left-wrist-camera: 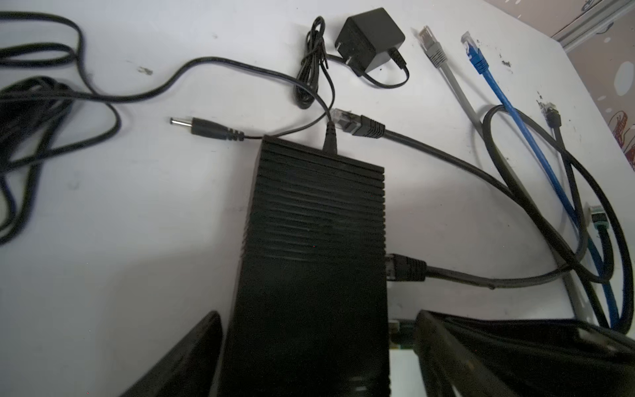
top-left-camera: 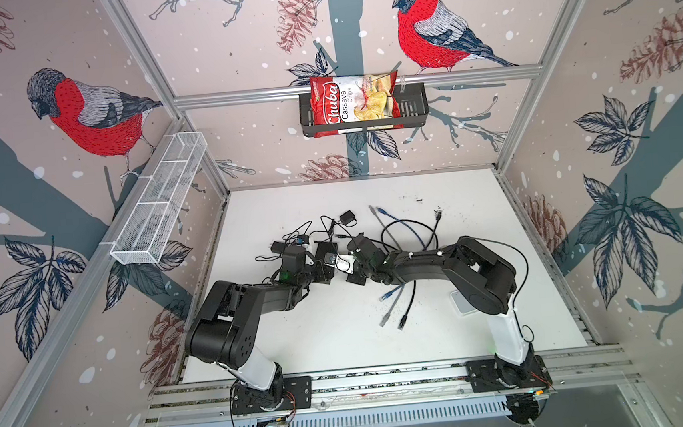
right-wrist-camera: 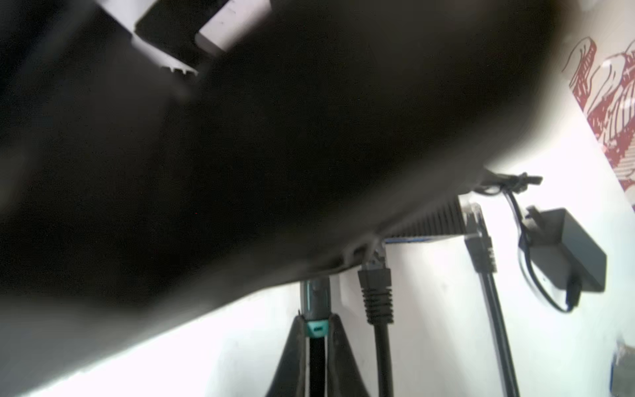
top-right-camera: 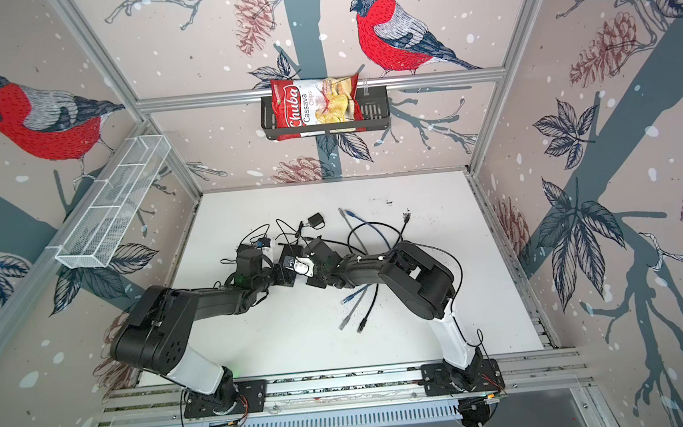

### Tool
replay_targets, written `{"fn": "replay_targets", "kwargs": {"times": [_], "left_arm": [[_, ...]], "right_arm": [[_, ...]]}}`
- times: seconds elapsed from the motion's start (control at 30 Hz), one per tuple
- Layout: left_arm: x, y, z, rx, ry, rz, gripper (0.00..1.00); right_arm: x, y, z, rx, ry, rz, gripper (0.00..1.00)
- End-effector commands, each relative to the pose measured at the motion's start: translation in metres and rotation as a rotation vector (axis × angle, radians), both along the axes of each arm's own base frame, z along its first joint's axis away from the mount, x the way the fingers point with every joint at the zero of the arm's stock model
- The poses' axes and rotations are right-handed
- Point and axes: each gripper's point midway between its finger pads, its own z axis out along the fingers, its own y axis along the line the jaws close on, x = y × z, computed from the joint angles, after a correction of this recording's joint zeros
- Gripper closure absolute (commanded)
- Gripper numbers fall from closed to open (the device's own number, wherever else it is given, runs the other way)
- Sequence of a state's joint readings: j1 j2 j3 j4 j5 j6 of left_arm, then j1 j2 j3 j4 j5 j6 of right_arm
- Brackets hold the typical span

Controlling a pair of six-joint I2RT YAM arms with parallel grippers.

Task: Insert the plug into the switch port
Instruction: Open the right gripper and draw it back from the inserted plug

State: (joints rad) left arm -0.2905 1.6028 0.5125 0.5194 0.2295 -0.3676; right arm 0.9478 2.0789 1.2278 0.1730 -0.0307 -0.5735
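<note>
Left end effector (left-wrist-camera: 318,319) astride switch (left-wrist-camera: 316,220), right end effector (right-wrist-camera: 318,321) tight on plug (right-wrist-camera: 314,295).

White table (top-left-camera: 341,339), scuffed, with dirt specks near the far edge. Black ribbed switch (left-wrist-camera: 316,223) lies flat, a bit left of centre, about mid-depth. Black wall adapter (left-wrist-camera: 371,37) sits between it and the far edge. Loose barrel plug (left-wrist-camera: 206,128) is near the switch's far end. Grey patch cable (left-wrist-camera: 434,51), blue patch cable (left-wrist-camera: 476,56) and black patch cable (left-wrist-camera: 360,125) tangle mid-table, ends trailing toward the near edge. Small white pad (top-left-camera: 461,303) near the right edge, partly hidden.
</note>
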Motion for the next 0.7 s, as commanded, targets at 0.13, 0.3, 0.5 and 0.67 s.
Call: {"fn": "replay_targets", "kwargs": {"times": [0.13, 0.3, 0.5, 0.67], "left_arm": [[0.011, -0.008, 0.030, -0.051, -0.062, -0.027, 0.03], [0.017, 0.000, 0.039, -0.028, -0.077, 0.007, 0.03], [0.020, 0.006, 0.051, -0.012, -0.107, 0.035, 0.03], [0.022, 0.014, 0.070, 0.008, -0.158, 0.077, 0.03]], "right_arm": [[0.001, -0.009, -0.017, -0.066, 0.013, 0.027, 0.79], [0.005, -0.016, -0.020, -0.076, 0.023, 0.011, 0.70], [0.018, -0.021, 0.022, 0.052, 0.038, -0.059, 0.66], [0.057, -0.049, 0.077, 0.213, 0.068, -0.287, 0.66]]}}
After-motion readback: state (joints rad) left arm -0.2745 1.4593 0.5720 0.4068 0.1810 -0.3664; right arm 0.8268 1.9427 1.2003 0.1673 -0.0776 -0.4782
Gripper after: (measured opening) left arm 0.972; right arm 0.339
